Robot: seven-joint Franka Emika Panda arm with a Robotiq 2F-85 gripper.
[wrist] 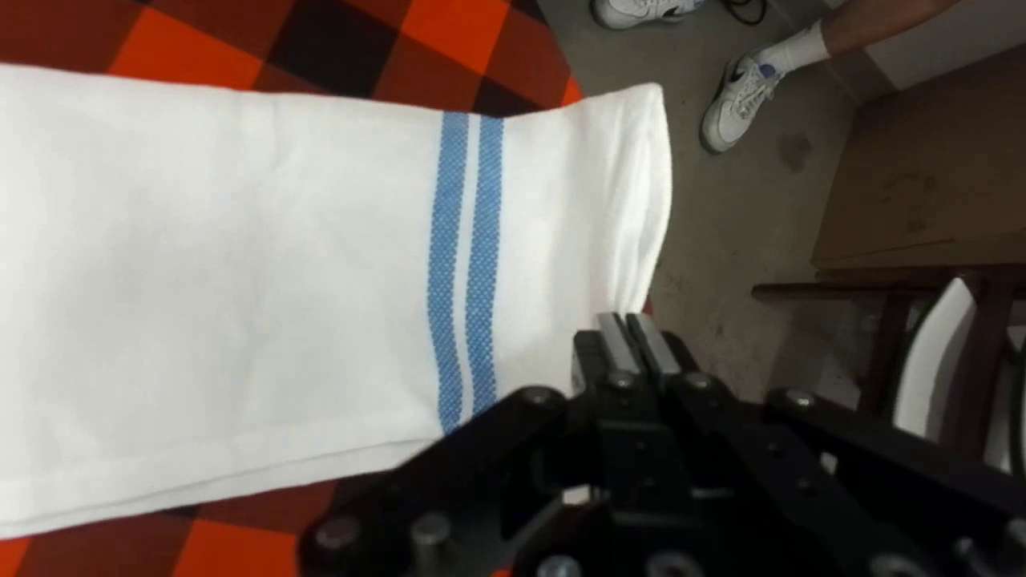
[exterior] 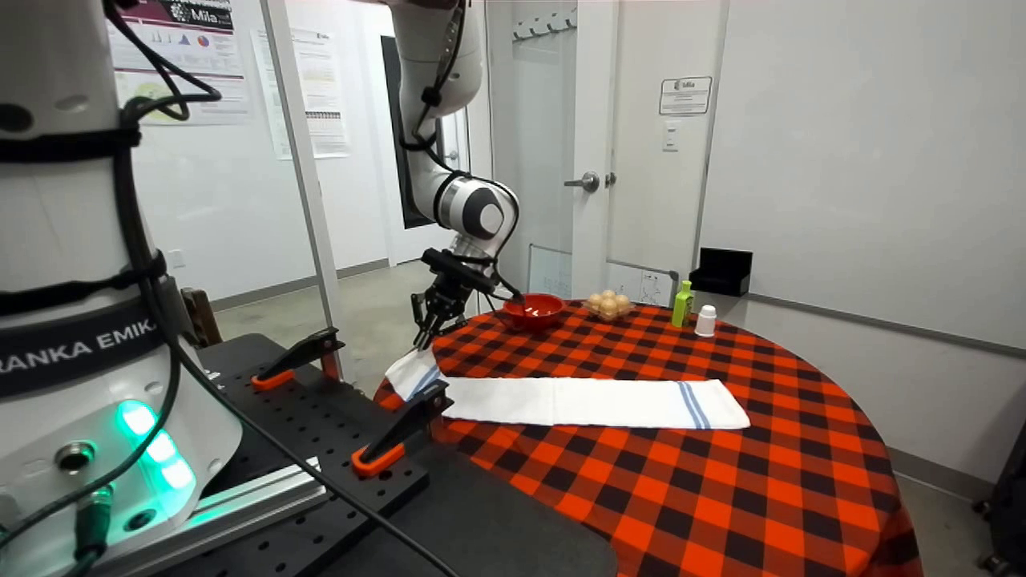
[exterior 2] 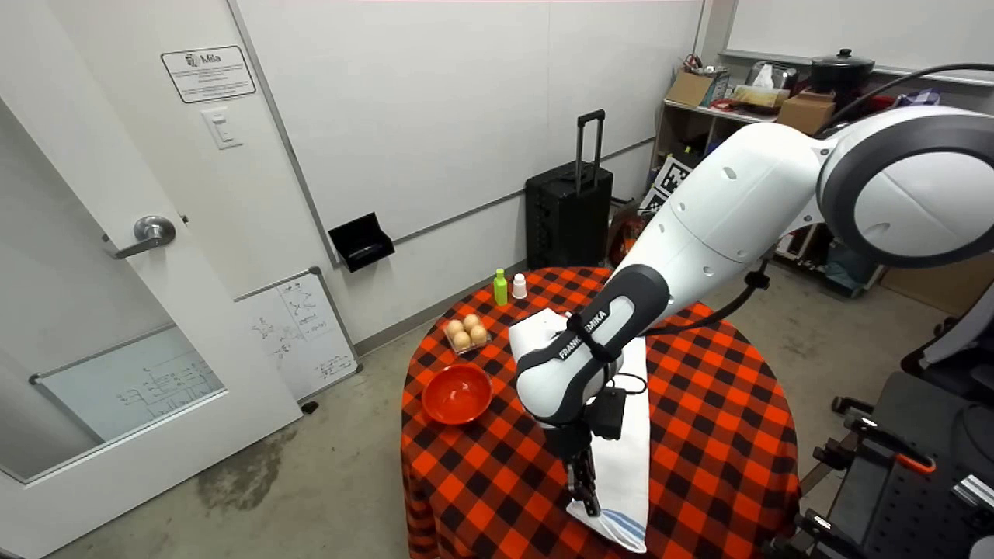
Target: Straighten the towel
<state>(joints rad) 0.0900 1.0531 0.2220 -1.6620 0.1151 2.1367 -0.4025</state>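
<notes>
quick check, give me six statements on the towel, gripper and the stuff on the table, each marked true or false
1. The gripper is shut on the towel. True.
2. The towel lies flat along its whole length. False: its gripped end is lifted.
3. The eggs are near the bowl, not in it. True.
4. The green bottle stands beside the white bottle. True.
5. The bowl is blue. False: it is red.
6. The towel is plain white. False: it has blue stripes.
</notes>
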